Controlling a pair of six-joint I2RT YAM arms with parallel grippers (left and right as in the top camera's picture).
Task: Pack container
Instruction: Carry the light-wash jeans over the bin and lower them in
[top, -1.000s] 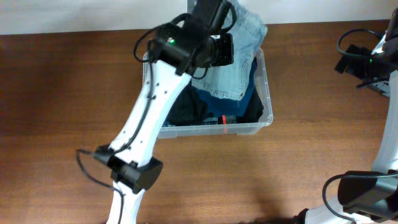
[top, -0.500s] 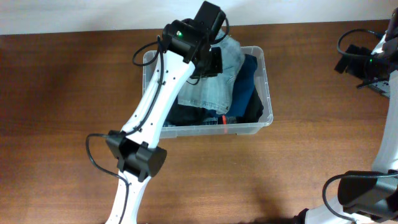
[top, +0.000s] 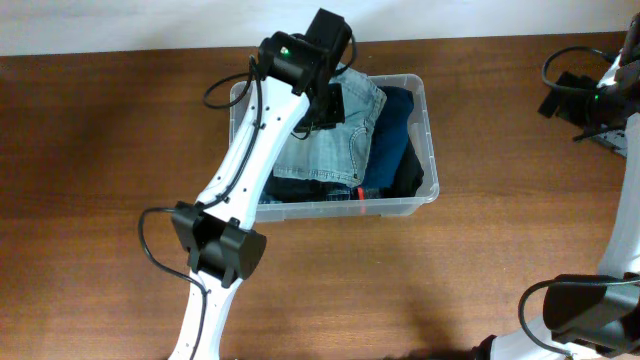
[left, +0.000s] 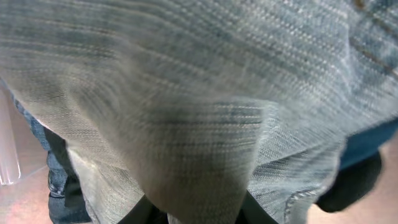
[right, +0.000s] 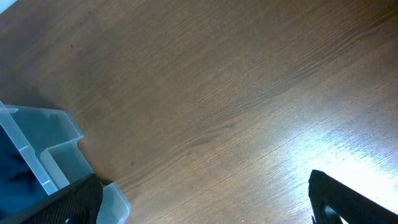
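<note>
The clear plastic container (top: 429, 150) stands at the table's back middle, and its corner (right: 37, 143) shows in the right wrist view. Light blue jeans (top: 330, 150) lie on top of a dark blue garment (top: 396, 130) and black clothing (top: 300, 186) inside it. My left gripper (top: 330, 100) is over the bin's back left and shut on a fold of the jeans (left: 199, 124), which fill the left wrist view. My right gripper (right: 205, 205) hangs open over bare table, far right of the bin, with nothing between its fingers.
The brown wooden table (top: 100, 150) surrounds the bin. My left arm (top: 240, 180) reaches across the bin's left side from the front. The right arm's base (top: 585, 310) sits at the front right. A small red mark (top: 359, 192) shows at the bin's front wall.
My left gripper has carried the jeans down and forward from above the bin's back rim. They now lie flatter inside the container. The right arm has not moved.
</note>
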